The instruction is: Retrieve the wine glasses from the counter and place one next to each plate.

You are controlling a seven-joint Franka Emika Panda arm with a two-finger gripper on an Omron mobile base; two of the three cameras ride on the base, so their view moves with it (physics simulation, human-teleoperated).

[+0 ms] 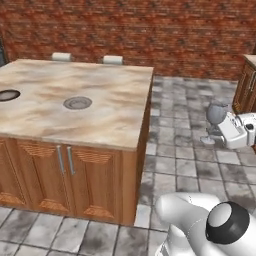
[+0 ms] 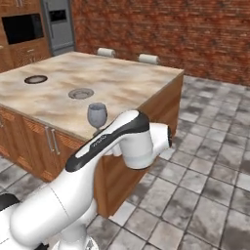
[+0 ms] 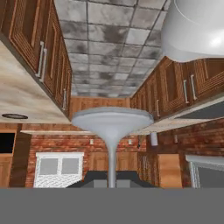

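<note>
Seen from the left base camera, at far left on the beige marbled worktop: left plate, dark-rimmed, cut by the frame edge. Just to its right, nearer the middle of the worktop: second plate, lying flat with nothing beside it. Past the worktop's right end, over the grey tiled floor: wine glass, roughly upright, bowl up and foot down, resting on no surface and well apart from both plates. Directly right of the glass: claw, closed on the thin stem, reaching in from the right at about stem height.

From the right base camera, the same order: left plate, then second plate, then the bowl of the wine glass showing above the white arm, with stem and foot hidden behind it.

Through the hand camera, rolled upside down with the floor at the top: stem of the wine glass pinched between the tips of the claw, running away from them to the round foot.
</note>
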